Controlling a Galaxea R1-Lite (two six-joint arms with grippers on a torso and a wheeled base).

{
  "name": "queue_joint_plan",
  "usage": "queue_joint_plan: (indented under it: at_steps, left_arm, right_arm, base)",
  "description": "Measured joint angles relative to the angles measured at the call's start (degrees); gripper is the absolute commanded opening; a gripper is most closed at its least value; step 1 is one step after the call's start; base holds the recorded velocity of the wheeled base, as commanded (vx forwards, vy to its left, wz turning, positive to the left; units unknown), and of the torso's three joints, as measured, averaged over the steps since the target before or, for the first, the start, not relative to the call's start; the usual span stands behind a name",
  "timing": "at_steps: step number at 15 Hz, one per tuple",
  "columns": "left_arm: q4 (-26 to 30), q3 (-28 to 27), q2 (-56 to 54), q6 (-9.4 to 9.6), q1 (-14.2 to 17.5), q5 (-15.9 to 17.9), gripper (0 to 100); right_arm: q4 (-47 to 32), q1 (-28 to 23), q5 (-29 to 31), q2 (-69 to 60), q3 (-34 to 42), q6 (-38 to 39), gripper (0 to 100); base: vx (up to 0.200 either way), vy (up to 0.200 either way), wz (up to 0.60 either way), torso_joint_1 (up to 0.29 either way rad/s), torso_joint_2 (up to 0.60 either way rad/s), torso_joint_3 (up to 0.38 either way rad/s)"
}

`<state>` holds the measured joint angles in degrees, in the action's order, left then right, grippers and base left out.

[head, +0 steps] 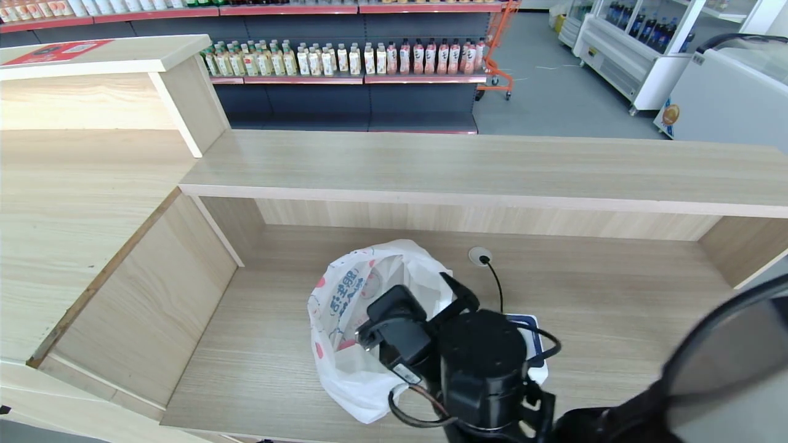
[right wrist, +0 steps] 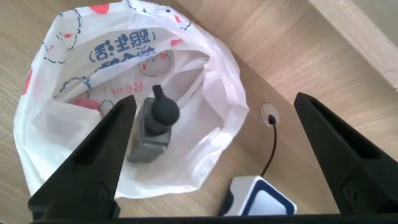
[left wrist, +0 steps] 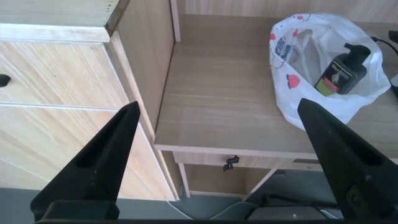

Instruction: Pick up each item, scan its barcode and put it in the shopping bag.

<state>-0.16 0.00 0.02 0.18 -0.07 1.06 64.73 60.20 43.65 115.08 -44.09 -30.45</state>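
A white printed shopping bag (head: 351, 307) stands open on the lower wooden counter (head: 615, 320). Inside it lies a dark pump bottle (right wrist: 154, 127), also seen as the pump bottle (left wrist: 341, 67) from the side. My right gripper (right wrist: 214, 101) hangs open just above the bag's mouth, its fingers apart and nothing between them. My left gripper (left wrist: 219, 106) is open and empty, held off the counter's near left corner, well away from the bag (left wrist: 323, 62). A blue and white scanner (head: 530, 335) lies right of the bag, partly hidden by my right arm.
A black cable runs from a round grommet (head: 479, 255) to the scanner (right wrist: 260, 202). A raised wooden ledge (head: 492, 166) walls the counter at the back, with side panels left and right. A small drawer with a lock (left wrist: 231, 163) sits under the counter's front edge.
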Motion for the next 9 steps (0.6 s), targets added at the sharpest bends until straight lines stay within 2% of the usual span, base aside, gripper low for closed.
queue_joint_plan:
  at_steps: [2,4,5,7,8,9]
  left_arm:
    - [0.0,0.0,0.0,0.00,0.0,0.0,100]
    - [0.0,0.0,0.0,-0.02,0.0,0.0,100]
    - [0.0,0.0,0.0,0.00,0.0,0.0,100]
    - [0.0,0.0,0.0,0.00,0.0,0.0,100]
    - [0.0,0.0,0.0,0.00,0.0,0.0,100]
    - [0.0,0.0,0.0,0.00,0.0,0.0,100]
  right_arm:
    - [-14.2,-3.6,-3.3,-12.8,3.2,2.8,100]
    - [-31.4,-12.0,-10.2,-25.5,5.4,7.0,100]
    - [-38.8,-17.0,-15.9,-30.3,6.1,8.9,100]
    - [-51.4,-29.7,-34.7,-39.9,7.5,12.1,100]
    - [-54.7,-35.9,-42.2,-43.7,8.7,12.9,100]
    - [-56.8,-42.1,-47.2,-46.9,9.9,13.8,100]
  base:
    - [0.000,0.000,0.00,0.000,0.00,0.000]
    - [0.000,0.000,0.00,0.000,0.00,0.000]
    - [0.000,0.000,0.00,0.000,0.00,0.000]
    - [0.000,0.000,0.00,0.000,0.00,0.000]
    - [0.000,0.000,0.00,0.000,0.00,0.000]
    - [0.000,0.000,0.00,0.000,0.00,0.000]
